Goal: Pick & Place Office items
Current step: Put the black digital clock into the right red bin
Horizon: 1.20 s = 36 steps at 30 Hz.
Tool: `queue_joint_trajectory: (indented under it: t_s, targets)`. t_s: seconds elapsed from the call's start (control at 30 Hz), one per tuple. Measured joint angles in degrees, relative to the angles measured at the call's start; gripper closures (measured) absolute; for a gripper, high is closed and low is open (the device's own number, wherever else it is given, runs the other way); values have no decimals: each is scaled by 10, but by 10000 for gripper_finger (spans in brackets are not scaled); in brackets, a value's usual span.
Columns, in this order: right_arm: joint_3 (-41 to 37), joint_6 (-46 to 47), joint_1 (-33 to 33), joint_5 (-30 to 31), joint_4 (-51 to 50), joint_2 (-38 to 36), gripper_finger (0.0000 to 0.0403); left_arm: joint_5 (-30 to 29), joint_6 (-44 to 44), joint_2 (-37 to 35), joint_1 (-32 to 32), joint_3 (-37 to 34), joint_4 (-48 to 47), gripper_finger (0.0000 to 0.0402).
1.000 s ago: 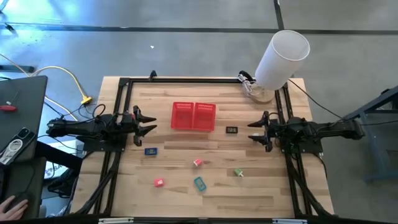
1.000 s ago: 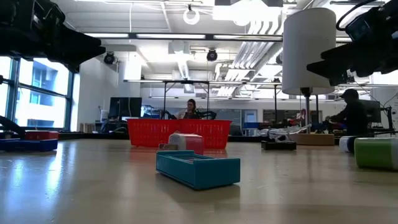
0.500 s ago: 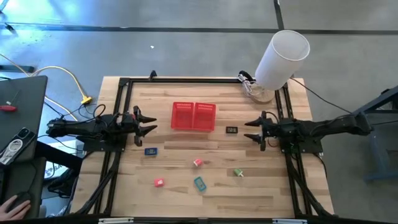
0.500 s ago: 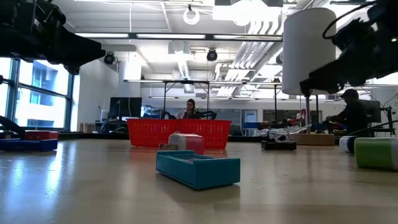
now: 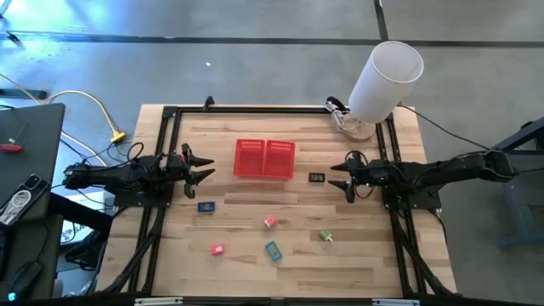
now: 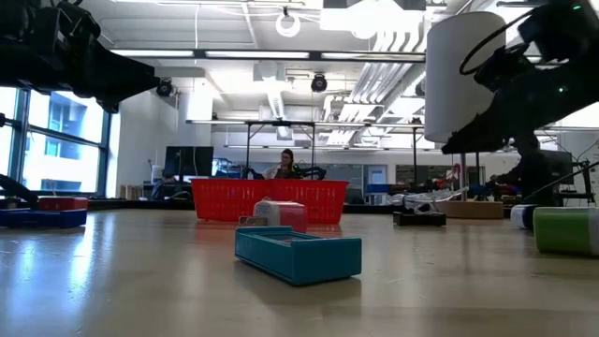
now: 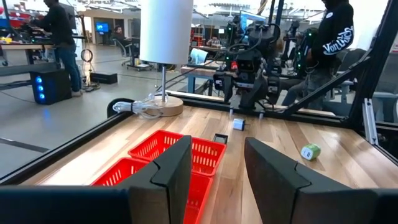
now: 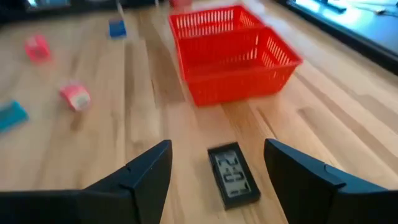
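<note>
We see light wooden table (image 5: 255,272), plank top, black frame rails along edges. Red mesh basket (image 5: 264,159), two compartments, sits toward far middle. Black item (image 5: 317,178) lies just right of basket. Dark blue item (image 5: 206,206) lies left of centre. Pale pink item (image 5: 270,223) near middle; red-pink item (image 5: 217,249) nearer front left. Teal item (image 5: 273,251) at front centre, green item (image 5: 326,235) to its right. White cylinder (image 5: 387,76) stands on round base at far right corner.
</note>
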Motion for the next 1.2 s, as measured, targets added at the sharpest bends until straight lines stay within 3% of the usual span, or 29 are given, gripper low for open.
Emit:
queue_joint_trajectory:
  t_s: [0.27, 0.63, 0.93, 1.03, 1.2]
  targets:
    - [36, -15, -77, -46, 0, 127, 160, 0, 3, 0, 0, 0, 0, 260]
    - [37, -90, -154, -129, 81, 265, 160, 0, 0, 0, 0, 0, -15, 260]
    - [37, -106, -166, -154, 139, 342, 160, 0, -11, 0, 0, 0, -14, 260]
    - [38, -141, -161, -185, 152, 358, 160, 0, -12, 0, 0, 0, -14, 260]
    - [37, -173, -148, -184, 176, 378, 160, 0, -12, 0, 0, 0, -14, 260]
